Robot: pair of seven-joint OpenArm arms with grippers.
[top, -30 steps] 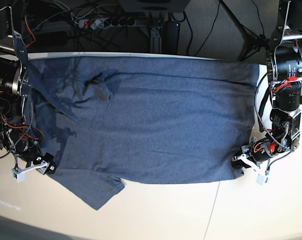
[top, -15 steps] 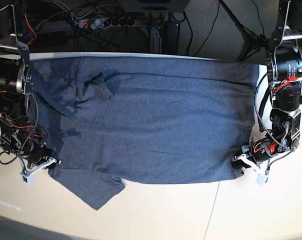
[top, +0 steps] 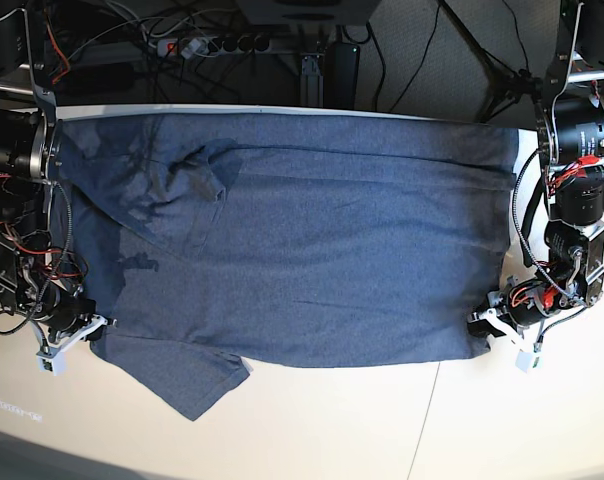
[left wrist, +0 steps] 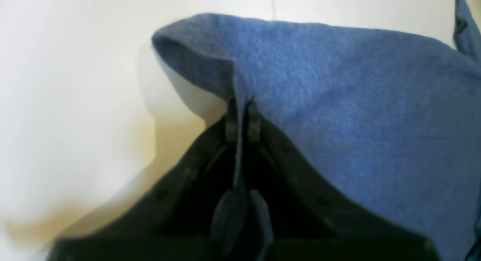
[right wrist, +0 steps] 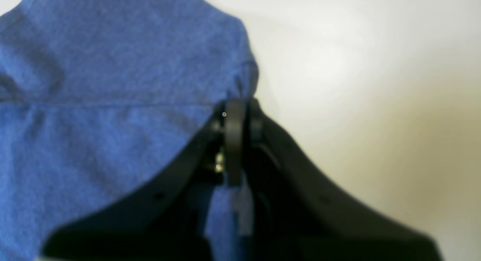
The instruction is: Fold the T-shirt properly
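The T-shirt [top: 312, 240] lay spread flat on the table [top: 332, 430]. The left gripper [top: 479, 327] and the right gripper [top: 94, 327] each pinched a near-edge corner of the T-shirt, at opposite ends.

Both wrist views blurred. My left gripper [left wrist: 242, 114] hides a pinched T-shirt [left wrist: 338, 103] fold; frame's right edge crops the cloth.

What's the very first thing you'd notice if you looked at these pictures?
A big blue-grey T-shirt spread flat, covering most of the white table. Then the two robot arms at its sides: the left pincer is shut on the shirt's near corner, and the right pincer is shut on the edge by the sleeve. Behind the table hangs a tangle of cables.
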